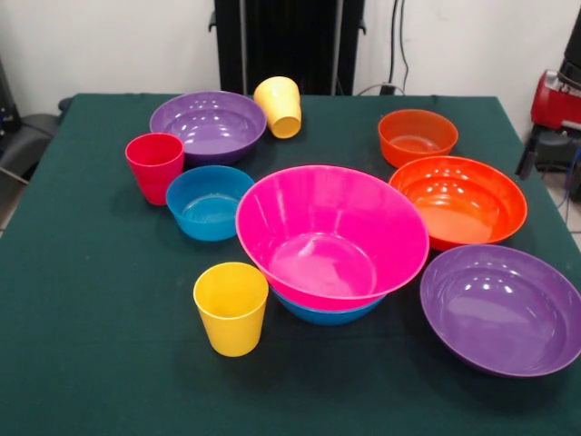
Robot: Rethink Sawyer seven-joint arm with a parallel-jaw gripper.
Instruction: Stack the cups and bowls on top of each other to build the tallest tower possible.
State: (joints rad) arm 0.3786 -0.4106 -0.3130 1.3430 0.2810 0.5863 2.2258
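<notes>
The big glossy pink plastic bowl [332,234] is sitting near the middle of the dark green cloth-covered table [82,363], and it is serving here as the landmark. It is resting tilted inside a smaller glossy blue plastic bowl [329,313], whose rim is peeking out beneath its near edge; these two are making up the only stacked pair, the start of the tower.

Just to the left of the pink bowl, a second blue plastic bowl [209,202] is standing upright, its rim close to the pink rim. Left of that, touching or nearly touching it, a red-pink plastic tumbler [155,166] is standing upright. In front and to the left of the pink bowl, a yellow plastic tumbler [231,307] is standing upright, just beside it.

Behind and to the left of the pink bowl, a wide purple plastic bowl [209,125] is sitting, and a pale yellow plastic cup [280,106] is lying on its side against that bowl's right rim.

To the right of the pink bowl, a wide orange plastic bowl [459,200] is sitting close by, with a smaller orange plastic bowl [418,136] behind it. In front and to the right of the pink bowl, a second wide purple plastic bowl [501,309] is sitting tilted, near the table's edge.

The robot's gripper is showing at the right edge of the view, its fingers spread wide.
</notes>
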